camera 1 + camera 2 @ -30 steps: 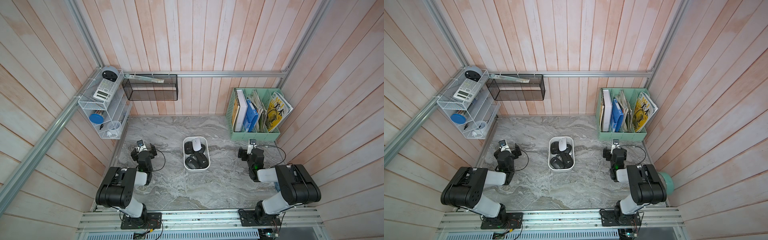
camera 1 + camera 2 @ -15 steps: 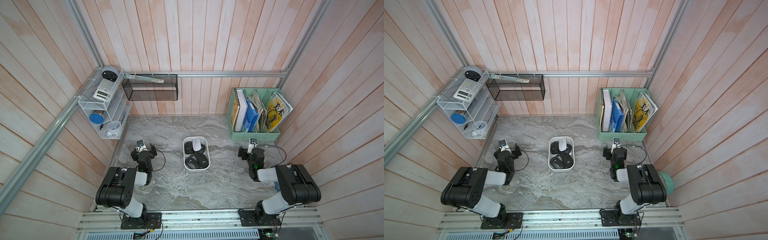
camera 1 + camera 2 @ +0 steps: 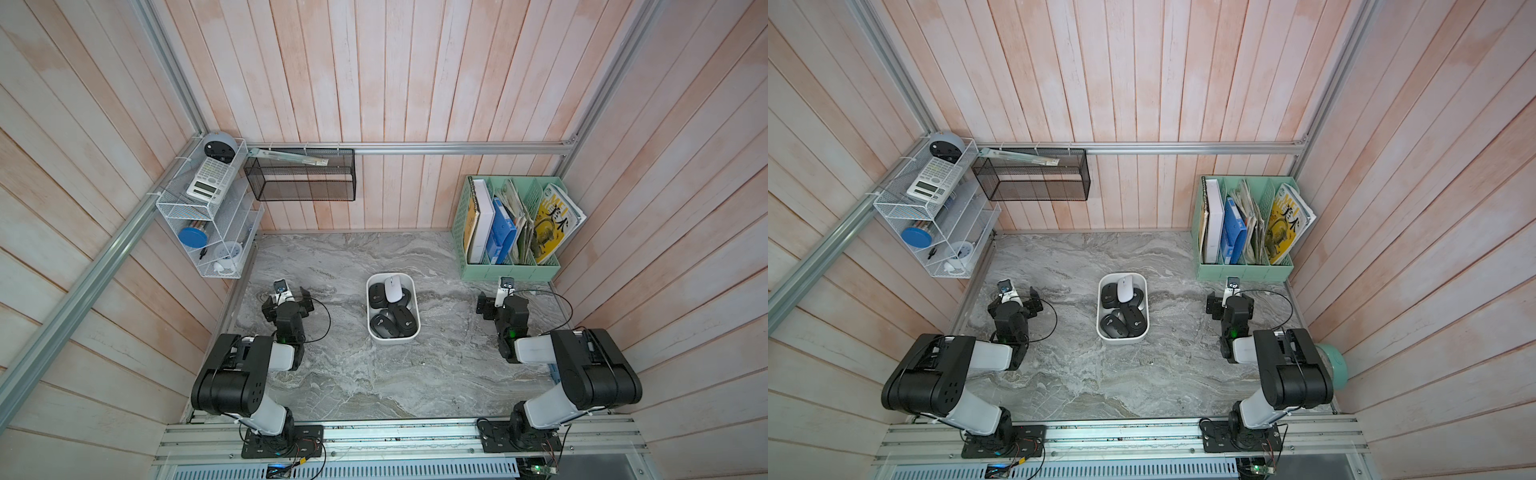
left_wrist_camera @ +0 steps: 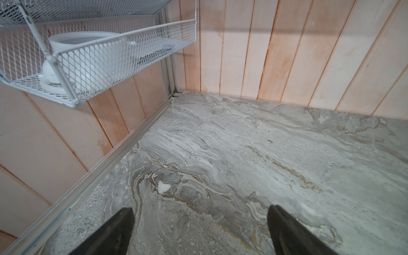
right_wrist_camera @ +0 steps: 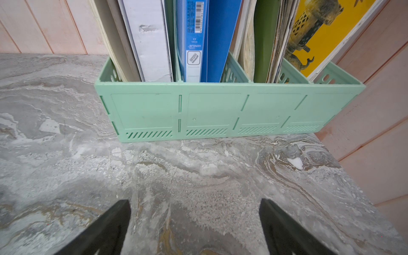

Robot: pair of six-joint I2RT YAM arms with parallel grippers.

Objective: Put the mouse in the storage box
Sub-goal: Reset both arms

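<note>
Presently, your left gripper point(image 4: 201, 209) shows its fingers spread wide with only bare table point(image 4: 242, 143) between them. The right gripper point(image 5: 194, 203) is likewise wide apart and empty, facing the mint-green file organizer point(image 5: 220, 110). The storage box point(image 3: 392, 340) sits mid-table between the arms, well apart from both. In both top views the white mouse point(image 3: 393, 289) lies inside it at the far end, riding on the black mice point(image 3: 405, 320). I see no mouse outside the box, so I judge the task done.

Hazards: the white mouse sits high on the pile, so a knock to the light box could roll it over the low wall. A forward reach by your right arm would strike the organizer.
</note>
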